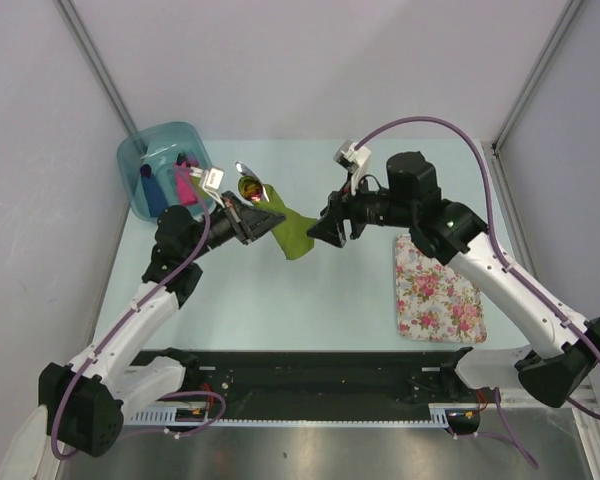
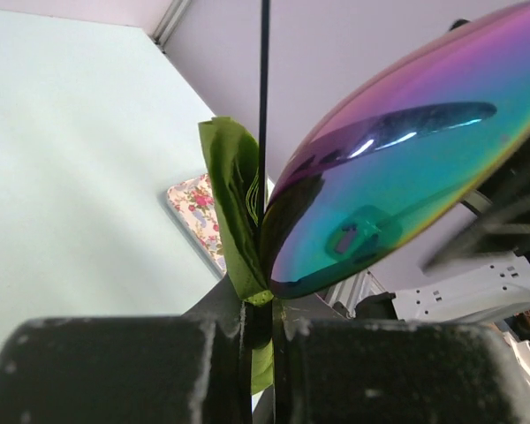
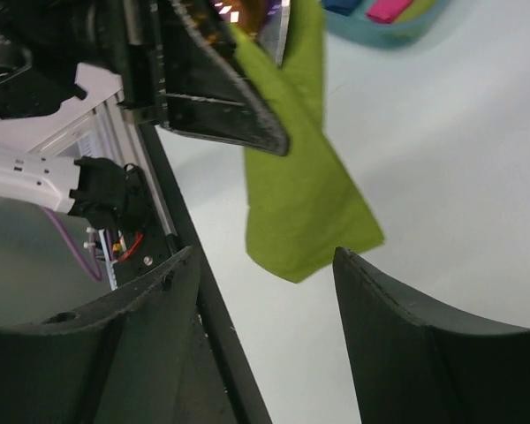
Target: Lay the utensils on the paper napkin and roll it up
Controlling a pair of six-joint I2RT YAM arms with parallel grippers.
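Note:
The olive-green paper napkin (image 1: 292,233) hangs as a rolled bundle above the table. Heads of the utensils (image 1: 248,183) stick out of its upper end. My left gripper (image 1: 258,222) is shut on the bundle near that end. In the left wrist view the gripper (image 2: 263,329) pinches the napkin (image 2: 231,199), and an iridescent spoon head (image 2: 397,168) fills the right side. My right gripper (image 1: 323,232) stands open just right of the napkin's lower end. In the right wrist view its fingers (image 3: 265,256) spread wide below the hanging napkin (image 3: 302,190), nothing between them.
A translucent blue basket (image 1: 140,160) with blue and pink rolls stands at the back left. The white pink-flowered mat (image 1: 438,290) lies at the right under my right arm. A black rail (image 1: 310,385) runs along the near edge.

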